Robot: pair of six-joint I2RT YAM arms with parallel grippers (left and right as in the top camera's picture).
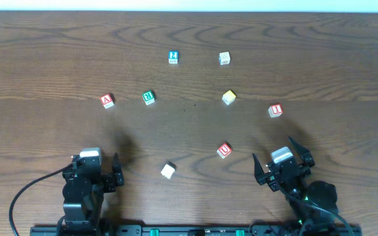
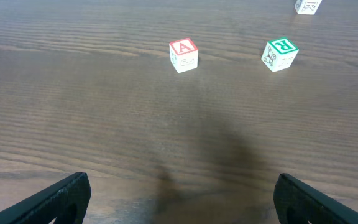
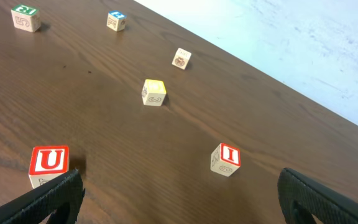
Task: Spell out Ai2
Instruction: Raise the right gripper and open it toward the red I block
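A red A block lies left of centre and shows in the left wrist view. A red I block lies at the right and shows in the right wrist view. A blue 2 block lies at the far middle and shows in the right wrist view. My left gripper is open and empty at the near left, well short of the A block. My right gripper is open and empty at the near right, short of the I block.
A green R block lies right of the A block. A red U block, a yellow block, a plain block and a white block also lie on the wooden table.
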